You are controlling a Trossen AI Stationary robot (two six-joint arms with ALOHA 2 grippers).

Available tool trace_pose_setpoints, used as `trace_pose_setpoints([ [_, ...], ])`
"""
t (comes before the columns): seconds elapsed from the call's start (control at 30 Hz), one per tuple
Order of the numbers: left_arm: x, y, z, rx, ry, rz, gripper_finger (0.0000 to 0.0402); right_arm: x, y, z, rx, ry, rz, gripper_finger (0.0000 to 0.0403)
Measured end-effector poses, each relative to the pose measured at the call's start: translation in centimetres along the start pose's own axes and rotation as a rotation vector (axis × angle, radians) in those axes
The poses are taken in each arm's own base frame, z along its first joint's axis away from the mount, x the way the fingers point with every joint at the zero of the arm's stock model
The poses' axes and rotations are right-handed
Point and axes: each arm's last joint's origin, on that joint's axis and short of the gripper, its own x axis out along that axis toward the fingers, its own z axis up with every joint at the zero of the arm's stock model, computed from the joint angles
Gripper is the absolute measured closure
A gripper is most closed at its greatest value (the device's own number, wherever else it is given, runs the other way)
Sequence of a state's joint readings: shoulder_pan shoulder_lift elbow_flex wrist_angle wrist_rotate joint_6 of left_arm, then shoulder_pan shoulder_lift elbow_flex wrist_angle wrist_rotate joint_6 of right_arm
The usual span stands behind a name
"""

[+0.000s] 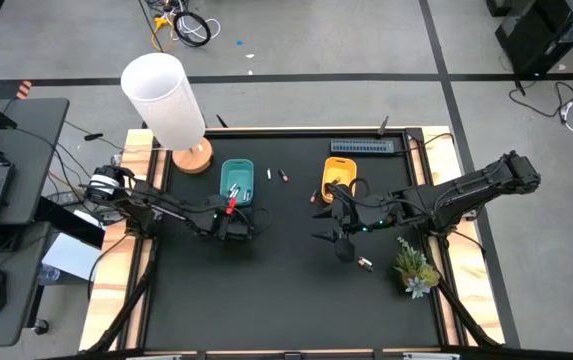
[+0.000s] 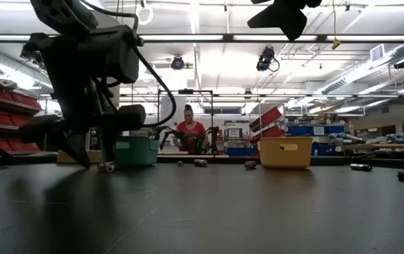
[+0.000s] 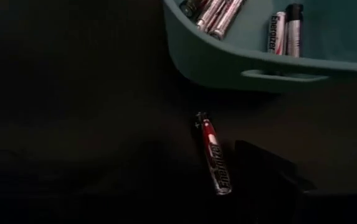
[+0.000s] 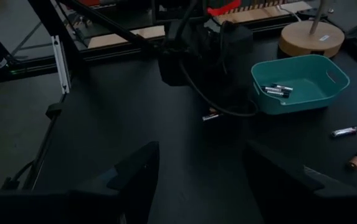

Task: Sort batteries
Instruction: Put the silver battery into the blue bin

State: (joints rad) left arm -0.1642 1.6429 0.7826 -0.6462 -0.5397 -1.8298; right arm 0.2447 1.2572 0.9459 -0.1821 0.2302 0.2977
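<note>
The left tool, fingers parted and empty, hangs over a red-and-silver cylindrical battery on the black bench beside the teal plastic tray; next, I judge, it must lower, pinch it and lift it into that tray.

Two dark jointed arms — black cables, wedge-shaped fingers

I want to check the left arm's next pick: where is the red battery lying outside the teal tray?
The red battery lies on the black mat just outside the teal tray, beside the left gripper, on the table's left half.

The teal tray is cut off by the frame, its batteries only partly visible.
</note>
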Motion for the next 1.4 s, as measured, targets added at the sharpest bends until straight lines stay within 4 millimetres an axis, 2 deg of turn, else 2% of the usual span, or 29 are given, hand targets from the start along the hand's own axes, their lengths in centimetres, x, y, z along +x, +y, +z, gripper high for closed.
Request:
trace_pose_setpoints([
  [0.2, 0.1, 0.2, -0.1, 0.033, 0.008, 0.027, 0.0245, 0.0, 0.0, 0.0, -0.028, -0.003, 0.001, 0.0177],
  [0.47, -0.1, 0.4, -0.3, 0.129, 0.025, 0.042, 0.0377, 0.0, 0.0, 0.0, -0.039, -0.002, 0.001, 0.0187],
  [0.73, -1.1, 0.9, -1.1, 0.229, 0.091, 0.039, 0.0378, 0.0, 0.0, 0.0, -0.077, -0.005, -0.007, 0.0188],
  [1.1, -4.6, 2.1, -1.1, 0.307, 0.117, 0.015, 0.0396, 0.0, 0.0, 0.2, -0.054, -0.027, -0.028, 0.0192],
  [1.27, -6.0, 2.6, -1.3, 0.332, 0.107, -0.042, 0.0369, 0.0, 0.0, 0.3, -0.023, -0.038, -0.024, 0.0194],
  [1.4, -8.1, 2.6, -1.9, 0.333, -0.031, -0.186, 0.0336, 0.0, 0.0, 0.3, -0.021, -0.038, -0.023, 0.0194],
])
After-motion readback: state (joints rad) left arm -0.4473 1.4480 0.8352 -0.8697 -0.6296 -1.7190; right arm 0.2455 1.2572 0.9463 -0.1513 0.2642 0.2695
